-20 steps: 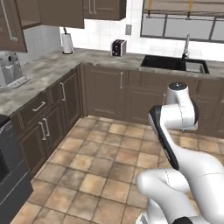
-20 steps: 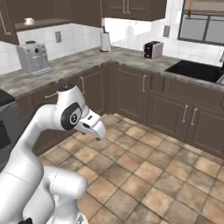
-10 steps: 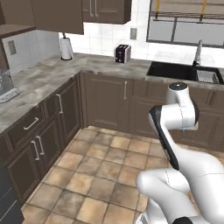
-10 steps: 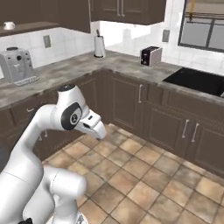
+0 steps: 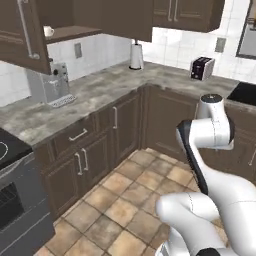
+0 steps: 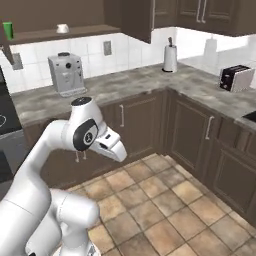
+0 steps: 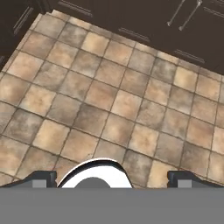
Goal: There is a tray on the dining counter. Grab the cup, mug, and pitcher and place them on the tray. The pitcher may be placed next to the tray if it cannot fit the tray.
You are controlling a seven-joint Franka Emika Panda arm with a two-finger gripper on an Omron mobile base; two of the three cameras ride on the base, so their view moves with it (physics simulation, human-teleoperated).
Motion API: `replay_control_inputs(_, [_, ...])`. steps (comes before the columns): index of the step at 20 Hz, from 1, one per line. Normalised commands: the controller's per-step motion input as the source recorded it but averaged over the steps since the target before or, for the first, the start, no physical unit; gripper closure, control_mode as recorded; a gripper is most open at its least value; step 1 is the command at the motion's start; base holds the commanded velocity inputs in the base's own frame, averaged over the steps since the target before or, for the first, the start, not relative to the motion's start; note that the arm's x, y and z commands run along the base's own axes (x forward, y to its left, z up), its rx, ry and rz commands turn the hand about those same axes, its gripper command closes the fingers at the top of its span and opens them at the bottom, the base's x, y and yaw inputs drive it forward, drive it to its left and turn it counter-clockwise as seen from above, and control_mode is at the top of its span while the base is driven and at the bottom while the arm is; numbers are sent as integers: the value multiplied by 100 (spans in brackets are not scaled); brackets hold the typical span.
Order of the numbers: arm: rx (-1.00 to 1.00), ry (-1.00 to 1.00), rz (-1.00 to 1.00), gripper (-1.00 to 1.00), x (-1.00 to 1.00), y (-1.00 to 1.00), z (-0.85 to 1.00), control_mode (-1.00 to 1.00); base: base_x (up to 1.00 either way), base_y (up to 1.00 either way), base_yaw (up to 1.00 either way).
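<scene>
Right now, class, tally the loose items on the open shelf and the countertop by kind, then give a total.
Drinking vessels on the shelf: 2 (green cup, white mug)
Appliances on the countertop: 2 (coffee machine, toaster)
Paper towel rolls: 1
Total: 5

Glossy white rounded arm (image 6: pixel 45 165), dark grey joint discs and bands, small dark tips on the pincer (image 7: pixel 111 177)

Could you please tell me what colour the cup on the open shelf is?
The cup is bright green, clearest in the right base view.
</scene>
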Motion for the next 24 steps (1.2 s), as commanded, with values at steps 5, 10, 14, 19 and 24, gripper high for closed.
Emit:
replay_control_inputs(5, [0, 0, 0, -100, 0, 0, 0, 100, 30, -5, 85])
replay_control_inputs(10, [0, 0, 0, -100, 0, 0, 0, 100, 26, -10, 84])
replay_control_inputs(14, [0, 0, 0, -100, 0, 0, 0, 100, 37, -22, 65])
replay_control_inputs(19, [0, 0, 0, -100, 0, 0, 0, 100, 37, -50, 29])
replay_control_inputs(24, [0, 0, 0, -100, 0, 0, 0, 100, 24, -64, 16])
